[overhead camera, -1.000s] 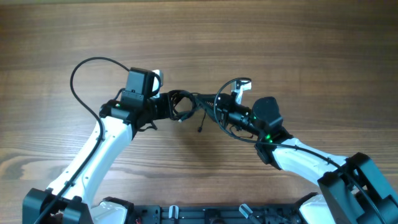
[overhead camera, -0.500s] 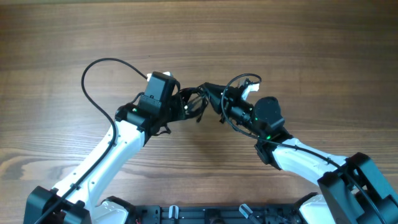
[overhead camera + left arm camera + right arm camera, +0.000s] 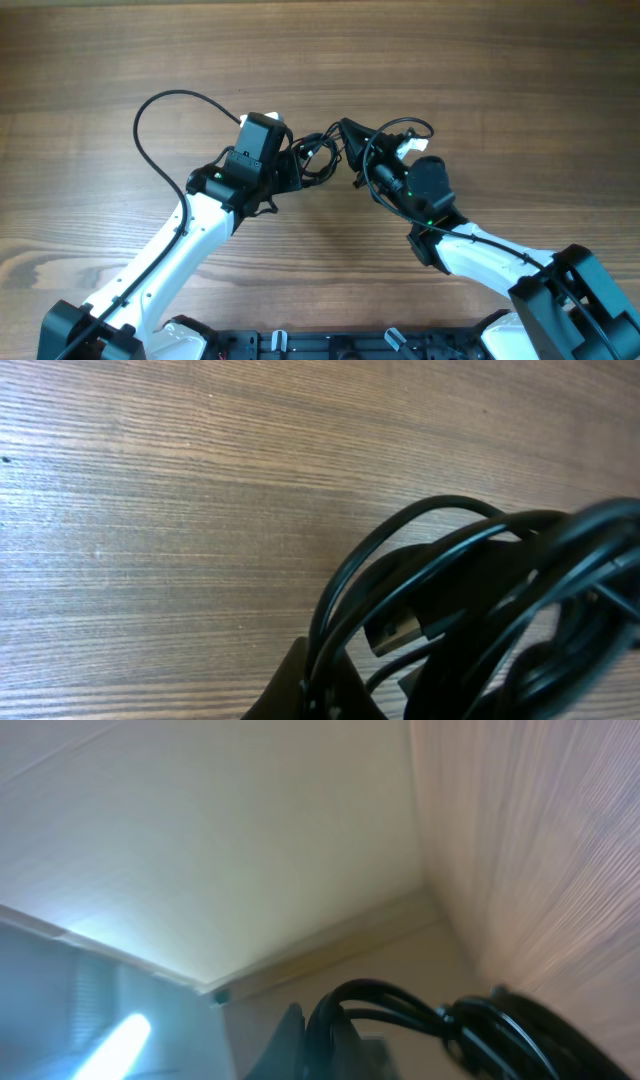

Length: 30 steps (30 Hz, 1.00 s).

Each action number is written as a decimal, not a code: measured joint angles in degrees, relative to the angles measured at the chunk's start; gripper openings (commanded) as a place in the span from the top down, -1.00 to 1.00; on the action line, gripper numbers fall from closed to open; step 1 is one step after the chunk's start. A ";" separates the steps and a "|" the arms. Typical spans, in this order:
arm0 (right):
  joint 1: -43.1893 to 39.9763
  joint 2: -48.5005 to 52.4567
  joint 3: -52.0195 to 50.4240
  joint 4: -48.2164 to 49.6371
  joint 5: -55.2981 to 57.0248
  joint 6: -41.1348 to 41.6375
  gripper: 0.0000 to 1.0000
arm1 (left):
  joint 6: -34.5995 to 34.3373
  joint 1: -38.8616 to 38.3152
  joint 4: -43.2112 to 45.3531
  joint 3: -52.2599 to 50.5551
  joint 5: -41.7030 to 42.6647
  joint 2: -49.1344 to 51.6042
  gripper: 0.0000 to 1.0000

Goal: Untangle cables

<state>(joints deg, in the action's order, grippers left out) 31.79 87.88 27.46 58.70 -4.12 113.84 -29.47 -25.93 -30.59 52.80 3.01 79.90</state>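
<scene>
The cables (image 3: 318, 156) hang as a tangled dark bundle between my two grippers over the middle of the wooden table (image 3: 480, 60). My left gripper (image 3: 298, 166) is shut on the bundle's left side. In the left wrist view thin black loops (image 3: 440, 560) and a small metal plug (image 3: 398, 629) fill the lower right, with strands pinched in my left gripper (image 3: 325, 688). My right gripper (image 3: 347, 131) is shut on the bundle's right end. The right wrist view is tilted up at wall and ceiling; black strands (image 3: 400, 1000) arch out of my right gripper (image 3: 330, 1040).
A thick black robot cable (image 3: 150, 115) loops out to the left of my left arm. Another one (image 3: 400, 130) arcs over my right wrist. The dark robot base (image 3: 300, 345) runs along the front edge. Bare wood surrounds the arms.
The right gripper moved toward the table's far side with the bundle. The left arm shifted right. The right wrist swung upward. Both stay shut.
</scene>
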 measured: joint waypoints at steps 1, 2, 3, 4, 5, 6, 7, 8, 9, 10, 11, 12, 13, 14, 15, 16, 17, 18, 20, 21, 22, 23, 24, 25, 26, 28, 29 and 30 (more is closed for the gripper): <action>0.00 0.00 0.00 -0.98 0.63 -1.70 0.91 | 0.02 -0.02 -0.22 0.04 0.48 0.00 0.92; 0.00 0.00 -0.02 -1.73 1.25 -3.63 0.91 | 0.02 -0.02 -0.44 0.04 1.05 0.00 0.92; 0.04 0.00 -0.02 -2.40 2.05 -6.36 0.91 | 0.02 -0.02 -0.59 0.04 1.46 0.00 0.92; 0.11 0.00 -0.02 -2.93 3.17 -11.13 0.91 | 0.02 -0.07 -0.68 0.04 2.36 0.00 0.92; 0.17 0.00 -0.02 -3.30 3.80 -14.25 0.91 | 0.02 -0.07 -0.68 0.04 2.99 0.00 0.92; 0.22 0.00 -0.02 -3.45 4.17 -15.61 0.91 | 0.04 -0.09 -0.83 0.04 3.56 0.00 0.92; 0.33 0.00 -0.02 -3.52 4.57 -17.64 0.91 | 0.04 -0.09 -0.96 0.04 4.15 0.00 0.92; 0.33 0.00 -0.02 -3.50 4.83 -18.43 0.91 | 0.02 -0.11 -1.11 0.04 4.66 0.00 0.92; 0.35 0.00 -0.02 -3.50 5.31 -19.32 0.91 | 0.04 -0.11 -1.25 0.07 5.18 0.00 0.92; 0.39 0.00 -0.02 -3.54 6.29 -20.81 0.91 | 0.28 -0.11 -1.57 0.11 6.01 0.00 0.92; 0.39 0.00 -0.02 -3.63 7.17 -21.84 0.90 | 0.48 -0.11 -1.79 0.11 6.25 0.00 0.92; 0.39 0.00 -0.02 -3.69 7.82 -22.43 0.91 | 1.33 -0.11 -2.69 0.26 7.17 0.00 0.92; 0.39 0.00 -0.02 -3.74 8.28 -22.77 0.91 | 1.70 -0.11 -3.39 0.37 7.43 0.00 0.93; 0.39 0.00 -0.02 -3.76 8.74 -23.50 0.91 | 2.19 -0.11 -4.13 0.44 7.61 0.00 0.92; 0.39 0.00 -0.04 -3.74 8.81 -24.46 0.91 | 2.58 -0.11 -4.46 0.44 7.65 0.00 0.92; 0.39 0.00 -0.04 -3.74 8.59 -27.19 0.91 | 2.82 -0.11 -4.66 0.44 7.58 0.00 0.92; 0.37 0.00 -0.04 -3.72 8.17 -29.42 0.91 | 3.15 -0.11 -4.92 0.46 7.34 0.00 0.92; 0.33 0.00 -0.04 -3.87 6.73 -35.56 0.91 | 3.37 -0.11 -5.25 0.44 6.86 0.00 0.92; -0.04 0.00 -0.02 -5.46 3.61 -45.24 0.91 | 3.67 -0.04 -5.88 0.39 5.49 0.00 0.92; -0.24 0.00 -0.02 -6.54 2.54 -47.87 0.91 | 3.72 0.02 -5.99 0.28 4.94 0.00 0.92; -0.68 0.00 -0.02 -8.63 0.52 -51.91 0.91 | 3.91 0.07 -6.14 0.07 4.15 0.00 0.92; -0.94 0.00 -0.02 -9.64 -0.79 -53.99 0.91 | 3.91 0.07 -6.34 -0.07 3.72 0.00 0.92; -1.05 0.00 0.00 -10.19 -1.57 -55.34 0.91 | 3.93 0.07 -6.38 -0.11 3.61 0.00 0.92; -1.16 0.00 0.02 -10.99 -2.67 -56.81 0.91 | 3.93 0.07 -6.51 -0.17 3.23 0.00 0.92; -1.25 0.00 0.02 -11.69 -3.65 -58.14 0.91 | 3.93 0.07 -6.56 -0.24 3.04 0.00 0.92; -1.27 0.00 0.02 -12.79 -4.90 -59.80 0.91 | 3.93 0.07 -6.49 -0.35 2.82 0.00 0.92; -1.27 0.00 0.02 -13.53 -5.55 -60.26 0.91 | 3.93 0.07 -6.34 -0.35 2.80 0.00 0.92; -1.27 0.00 0.02 -14.40 -6.38 -60.65 0.92 | 3.93 0.07 -5.97 -0.37 2.80 0.00 0.92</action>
<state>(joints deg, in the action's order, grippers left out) 30.52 87.88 27.49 44.29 -10.50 53.19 -25.54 -25.87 -36.56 52.42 5.80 79.90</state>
